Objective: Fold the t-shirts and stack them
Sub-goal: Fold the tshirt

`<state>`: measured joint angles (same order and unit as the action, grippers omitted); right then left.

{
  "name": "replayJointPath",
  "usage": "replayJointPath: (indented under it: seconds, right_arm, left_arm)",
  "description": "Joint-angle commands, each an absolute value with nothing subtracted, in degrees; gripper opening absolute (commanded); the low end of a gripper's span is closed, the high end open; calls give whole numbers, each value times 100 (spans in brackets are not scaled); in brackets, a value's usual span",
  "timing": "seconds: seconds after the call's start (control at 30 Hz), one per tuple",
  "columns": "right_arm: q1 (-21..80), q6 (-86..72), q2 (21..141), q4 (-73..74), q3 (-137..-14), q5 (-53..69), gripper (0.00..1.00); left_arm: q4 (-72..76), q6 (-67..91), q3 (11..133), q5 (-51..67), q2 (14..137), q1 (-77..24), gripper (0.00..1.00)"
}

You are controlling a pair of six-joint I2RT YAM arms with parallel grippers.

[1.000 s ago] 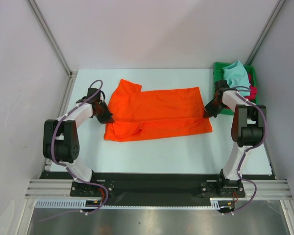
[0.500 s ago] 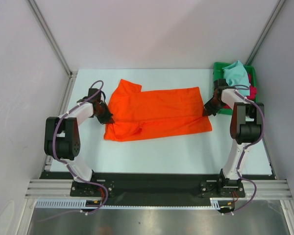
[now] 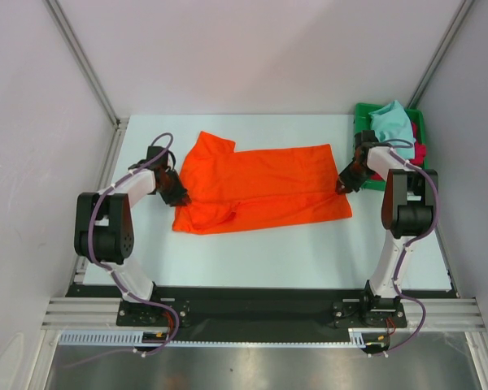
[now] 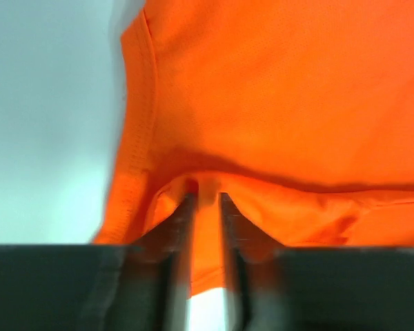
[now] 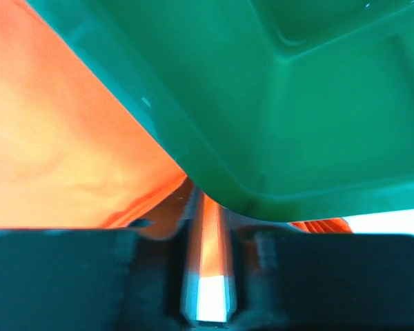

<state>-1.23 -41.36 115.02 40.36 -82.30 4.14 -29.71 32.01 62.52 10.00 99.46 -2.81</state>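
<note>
One orange t-shirt (image 3: 264, 183), soft, limp, best taken by edges: left gripper (image 3: 180, 196) at 9 o'clock, right gripper (image 3: 342, 187) at 3, both barely parted around cloth, grip unclear.

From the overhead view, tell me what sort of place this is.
Likely a robot test cell: white panels box in a pale table, with a bright orange cloth t-shirt and a green plastic tray.

White-and-black arms (image 3: 114, 213), looping purple cables (image 3: 157, 142), dark tools (image 3: 180, 195)
</note>
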Motion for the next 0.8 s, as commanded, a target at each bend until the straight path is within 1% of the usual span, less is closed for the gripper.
replayJointPath:
  seconds: [0.0, 0.03, 0.1, 0.13, 0.23, 0.27, 0.3, 0.33, 0.4, 0.43, 0.47, 0.5, 0.53, 0.67, 0.77]
  right_arm:
    - [-123, -3719, 11479, 4236, -8542, 404, 21]
    - [-114, -3613, 11426, 4306, -8691, 352, 29]
    - [-88, -3244, 11216, 4561, -8824, 220, 35]
    - [-62, -3095, 11137, 4649, -8894, 185, 39]
    - [148, -2620, 10671, 4772, -8939, 140, 45]
    - [228, -2558, 10539, 4703, -8851, 271, 46]
    - [307, -2479, 10364, 4624, -8781, 412, 46]
    - [603, -2548, 10249, 4232, -8484, 1118, 41]
    - [869, -2689, 10292, 3842, -8315, 1625, 31]
    - [931, -2846, 10370, 3745, -8184, 1765, 18]
    - [966, -2943, 10397, 3631, -8070, 1915, 13]
    - [941, -3005, 10415, 3378, -7973, 2221, 10]
    - [914, -3041, 10432, 3323, -7789, 2258, 8]
    - [660, -2638, 10389, 3515, -7445, 1970, 6]
    - [317, -2505, 10223, 3402, -6894, 1768, 6]
  left_arm:
    - [-2979, 2901, 6591, 651, 9722, -202, 32]
    - [-3006, 2857, 6618, 589, 9599, -202, 40]
    - [-3181, 2716, 6671, 308, 9248, -202, 44]
    - [-3225, 2681, 6653, 264, 9124, -202, 48]
    - [-3340, 2619, 6478, 360, 8597, -211, 50]
    - [-3279, 2645, 6382, 473, 8439, -228, 50]
    - [-3217, 2680, 6155, 849, 8324, -246, 48]
    - [-2964, 2855, 5822, 1409, 8088, -342, 36]
    - [-2796, 3083, 5643, 1538, 8086, -491, 31]
    - [-2734, 3128, 5469, 1590, 8103, -518, 27]
    - [-2699, 3181, 5406, 1643, 8182, -527, 25]
    - [-2690, 3251, 5344, 1652, 8235, -510, 24]
    - [-2698, 3261, 5265, 1652, 8288, -484, 20]
    - [-2794, 3112, 5072, 1276, 8464, -370, 18]
    - [-2760, 3094, 4826, 1318, 8578, -211, 17]
